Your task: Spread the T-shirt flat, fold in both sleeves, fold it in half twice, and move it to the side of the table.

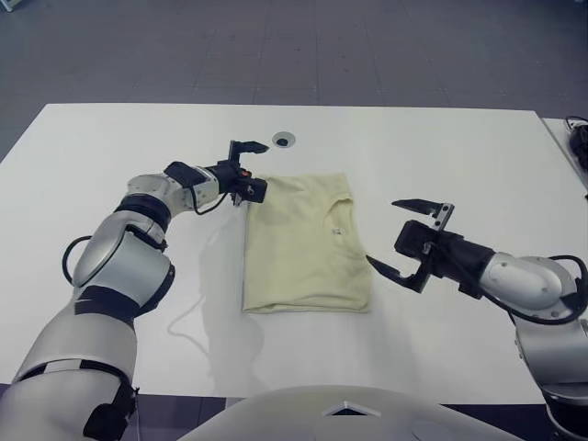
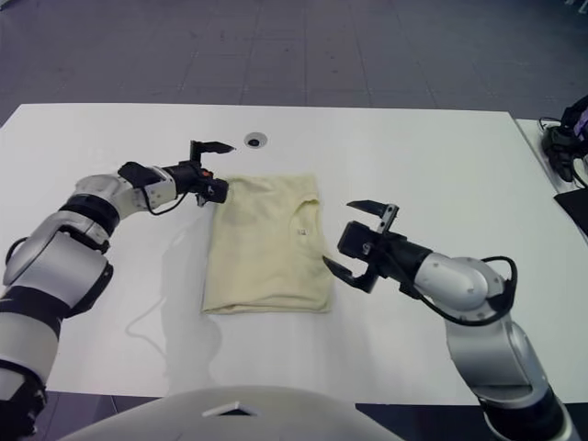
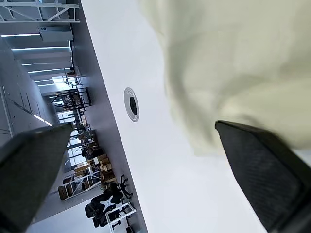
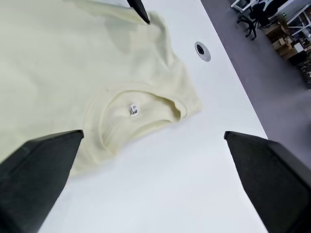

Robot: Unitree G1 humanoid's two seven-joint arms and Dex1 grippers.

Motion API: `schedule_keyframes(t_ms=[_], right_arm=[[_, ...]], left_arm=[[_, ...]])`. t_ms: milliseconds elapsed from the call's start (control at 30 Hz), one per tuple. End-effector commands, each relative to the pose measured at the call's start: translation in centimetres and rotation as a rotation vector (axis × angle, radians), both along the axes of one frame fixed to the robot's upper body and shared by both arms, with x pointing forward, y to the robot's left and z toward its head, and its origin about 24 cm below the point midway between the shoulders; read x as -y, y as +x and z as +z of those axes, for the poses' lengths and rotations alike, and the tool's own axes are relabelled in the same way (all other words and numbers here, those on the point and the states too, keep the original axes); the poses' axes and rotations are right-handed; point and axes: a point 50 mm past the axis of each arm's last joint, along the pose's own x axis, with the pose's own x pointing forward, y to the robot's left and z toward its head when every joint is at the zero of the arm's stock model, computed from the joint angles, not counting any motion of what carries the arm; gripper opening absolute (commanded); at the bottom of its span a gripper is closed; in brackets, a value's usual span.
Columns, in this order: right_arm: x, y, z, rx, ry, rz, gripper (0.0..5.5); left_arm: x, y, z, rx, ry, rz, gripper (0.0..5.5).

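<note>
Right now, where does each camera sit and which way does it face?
Left eye view: head, facing down-forward at the folded pale-yellow T-shirt on the white table; both arms show.
Right eye view: same scene, shifted.
Left wrist view: through the open left gripper, at the shirt's edge.
Right wrist view: through the open right gripper, at the collar.
Both wrist views share the round grommet.

soft matt cloth t-shirt [image 1: 303, 248] on a smooth matt table [image 1: 110, 156].

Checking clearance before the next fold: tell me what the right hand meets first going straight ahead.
Likely the T-shirt: the open right hand points at its right edge, near the collar. Its height above the table is unclear.
</note>
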Motion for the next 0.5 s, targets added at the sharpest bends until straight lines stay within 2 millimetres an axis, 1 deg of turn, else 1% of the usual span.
schedule_keyframes(t_ms=[33, 67, 133, 233, 267, 333, 433, 500], right_arm=[[1.2, -1.3, -2.0, 0.000, -0.052, 0.057, 5.39], [1.3, -1.6, -2.5, 0.007, -0.065, 0.072, 5.39], [1.4, -2.2, -3.2, 0.011, -0.072, 0.103, 5.39], [1.4, -3.3, -3.7, -0.007, -0.073, 0.155, 5.39], [1.4, -3.7, -3.8, -0.023, -0.078, 0.177, 5.39], [1.3, -4.3, -4.3, -0.041, -0.099, 0.213, 5.39], [1.1, -4.9, -5.4, -0.049, -0.141, 0.254, 5.39], [1.2, -4.9, -6.3, -0.034, -0.176, 0.276, 5.39]], left_arm=[[-1.4, -0.1, 2.8, 0.059, 0.012, -0.081, 5.40], [-1.5, -0.3, 3.1, 0.064, 0.000, -0.101, 5.40], [-1.9, -0.8, 3.8, 0.066, -0.081, -0.117, 5.40], [-3.0, -2.8, 3.7, 0.006, -0.336, -0.129, 5.40], [-3.5, -3.7, 3.2, -0.022, -0.414, -0.117, 5.40], [-4.6, -6.3, 2.2, -0.106, -0.556, -0.061, 5.40], [-5.3, -10.2, 1.7, -0.203, -0.647, -0.023, 5.40], [-5.3, -12.4, 1.7, -0.246, -0.662, -0.012, 5.40]])
